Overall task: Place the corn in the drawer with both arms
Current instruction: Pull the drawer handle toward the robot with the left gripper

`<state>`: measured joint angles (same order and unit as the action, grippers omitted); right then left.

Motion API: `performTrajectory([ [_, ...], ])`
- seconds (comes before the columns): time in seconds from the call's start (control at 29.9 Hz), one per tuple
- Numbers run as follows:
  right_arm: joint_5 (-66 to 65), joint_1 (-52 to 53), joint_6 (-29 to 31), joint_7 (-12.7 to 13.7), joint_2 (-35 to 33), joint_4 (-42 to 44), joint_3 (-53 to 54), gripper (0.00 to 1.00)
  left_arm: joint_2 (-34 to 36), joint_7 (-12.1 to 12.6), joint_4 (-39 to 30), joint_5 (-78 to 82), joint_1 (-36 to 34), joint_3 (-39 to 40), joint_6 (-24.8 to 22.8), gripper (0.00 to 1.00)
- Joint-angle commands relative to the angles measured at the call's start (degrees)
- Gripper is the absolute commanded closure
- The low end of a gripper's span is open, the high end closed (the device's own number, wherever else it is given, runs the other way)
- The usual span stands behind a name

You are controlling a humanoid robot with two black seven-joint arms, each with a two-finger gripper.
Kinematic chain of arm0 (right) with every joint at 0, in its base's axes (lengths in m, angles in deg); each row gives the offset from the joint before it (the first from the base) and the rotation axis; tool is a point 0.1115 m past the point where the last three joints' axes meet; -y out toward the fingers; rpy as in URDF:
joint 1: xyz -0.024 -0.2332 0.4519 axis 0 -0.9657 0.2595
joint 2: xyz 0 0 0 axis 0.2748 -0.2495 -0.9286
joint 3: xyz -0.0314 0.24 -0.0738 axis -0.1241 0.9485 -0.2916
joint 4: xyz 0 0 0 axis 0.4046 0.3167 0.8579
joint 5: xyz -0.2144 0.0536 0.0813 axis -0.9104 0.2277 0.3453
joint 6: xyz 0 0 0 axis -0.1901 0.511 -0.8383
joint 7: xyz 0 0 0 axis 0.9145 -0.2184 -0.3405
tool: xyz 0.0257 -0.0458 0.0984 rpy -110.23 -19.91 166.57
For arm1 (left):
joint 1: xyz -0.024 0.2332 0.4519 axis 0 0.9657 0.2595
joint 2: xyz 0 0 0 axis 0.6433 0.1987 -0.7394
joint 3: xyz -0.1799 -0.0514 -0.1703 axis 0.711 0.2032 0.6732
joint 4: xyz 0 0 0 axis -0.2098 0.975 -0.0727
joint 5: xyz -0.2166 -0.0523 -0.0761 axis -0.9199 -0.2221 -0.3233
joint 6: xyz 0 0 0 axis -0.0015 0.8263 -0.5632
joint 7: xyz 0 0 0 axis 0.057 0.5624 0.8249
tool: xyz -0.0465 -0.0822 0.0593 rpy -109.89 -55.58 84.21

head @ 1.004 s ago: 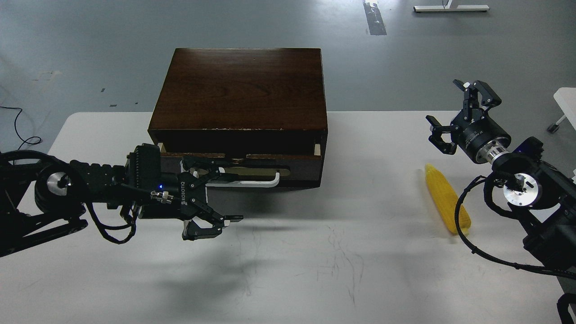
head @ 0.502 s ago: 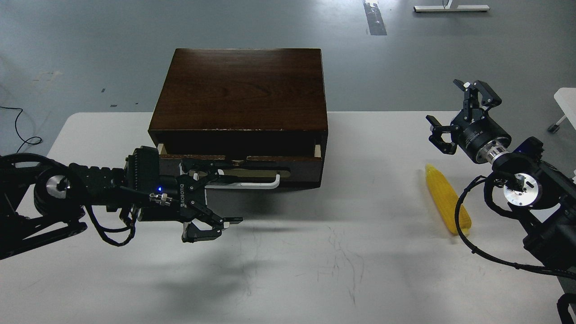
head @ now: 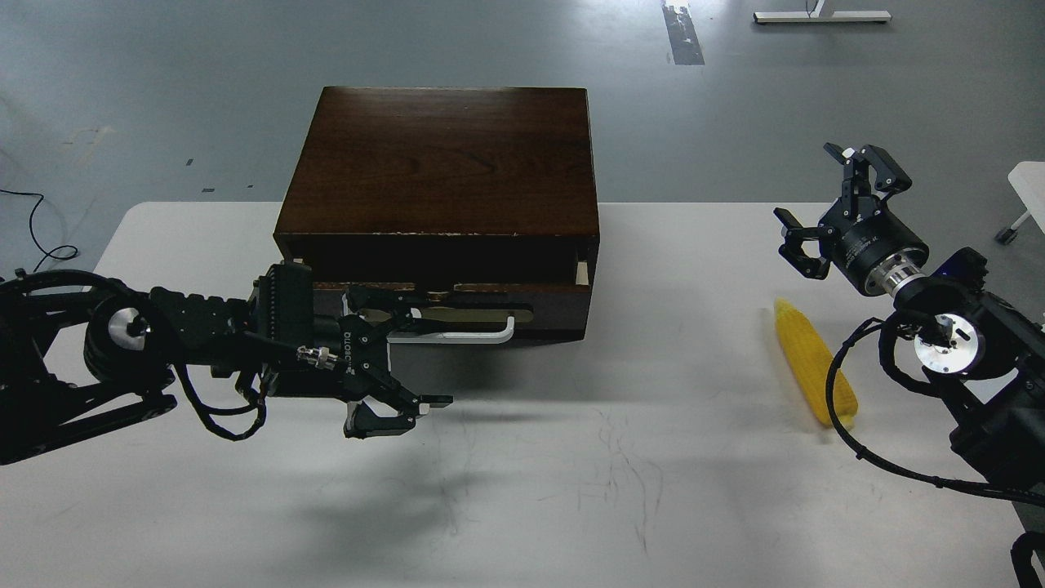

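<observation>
The yellow corn (head: 813, 371) lies on the white table at the right, pointing away from me. The drawer (head: 555, 306) in the dark wood cabinet stands a little way out, with a thin strip of pale interior showing. Its white bar handle (head: 465, 335) faces me. My left gripper (head: 424, 355) is open in front of the drawer's left half. Its upper finger lies over the handle's left end and its lower finger hangs above the table. My right gripper (head: 808, 184) is open and empty, raised above and behind the corn.
The dark cabinet top (head: 445, 159) stands at the back middle of the white table (head: 620, 474). A black cable (head: 841, 408) of the right arm loops over the corn's near end. A white object (head: 1030, 175) sits at the far right edge.
My left gripper has moved a little to the right along the drawer front, still open. The right arm and the corn have not moved.
</observation>
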<state>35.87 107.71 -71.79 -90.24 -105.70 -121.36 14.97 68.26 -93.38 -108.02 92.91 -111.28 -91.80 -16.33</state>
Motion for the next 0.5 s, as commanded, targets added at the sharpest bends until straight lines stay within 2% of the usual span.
performTrajectory([
  [0.0, 0.0, 0.0, 0.0, 0.0, 0.1, 0.1, 0.0, 0.00, 0.2, 0.1, 0.0, 0.0, -0.3, 0.2, 0.2, 0.17],
  [0.47, 0.0, 0.0, 0.0, 0.0, 0.1, 0.2, 0.0, 0.00, 0.6, 0.1, -0.9, 0.0, 0.0, 0.2, 0.2, 0.17],
])
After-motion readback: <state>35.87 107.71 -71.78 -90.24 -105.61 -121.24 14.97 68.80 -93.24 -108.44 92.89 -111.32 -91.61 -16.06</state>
